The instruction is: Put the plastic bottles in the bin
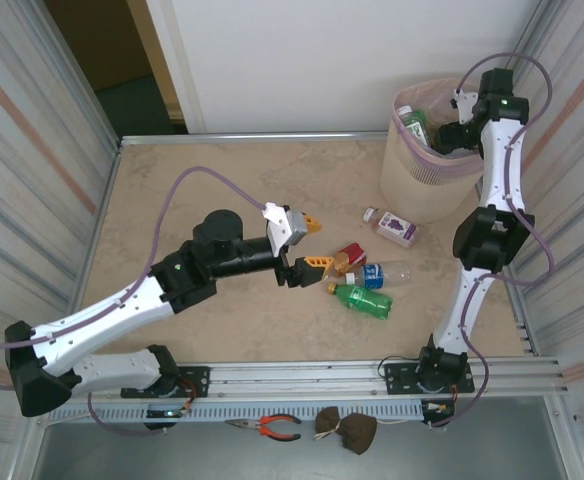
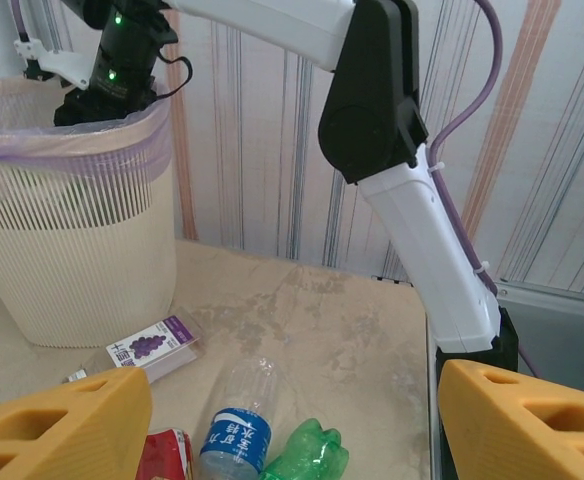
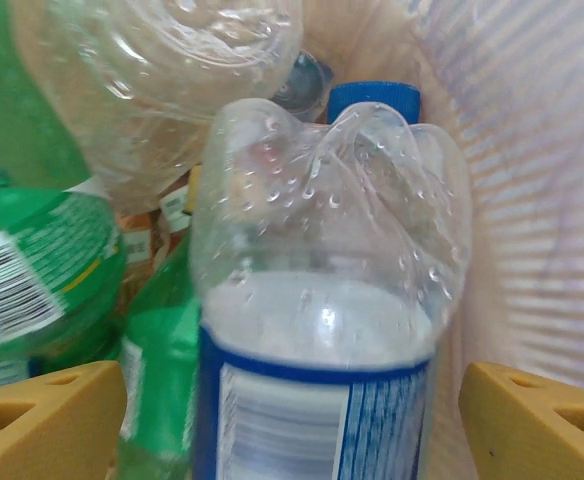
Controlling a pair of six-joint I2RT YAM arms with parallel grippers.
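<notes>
The left end effector stood with its jaws wide apart. One orange finger occupied the lower left corner and the other the lower right. Between them, on the table, lay a clear blue-labelled bottle, with a green bottle just beside it and a red-labelled bottle at the bottom edge. A purple-labelled bottle lay near the base of the bin. The right arm reached over the bin's lined rim, its tip hidden inside.
</notes>
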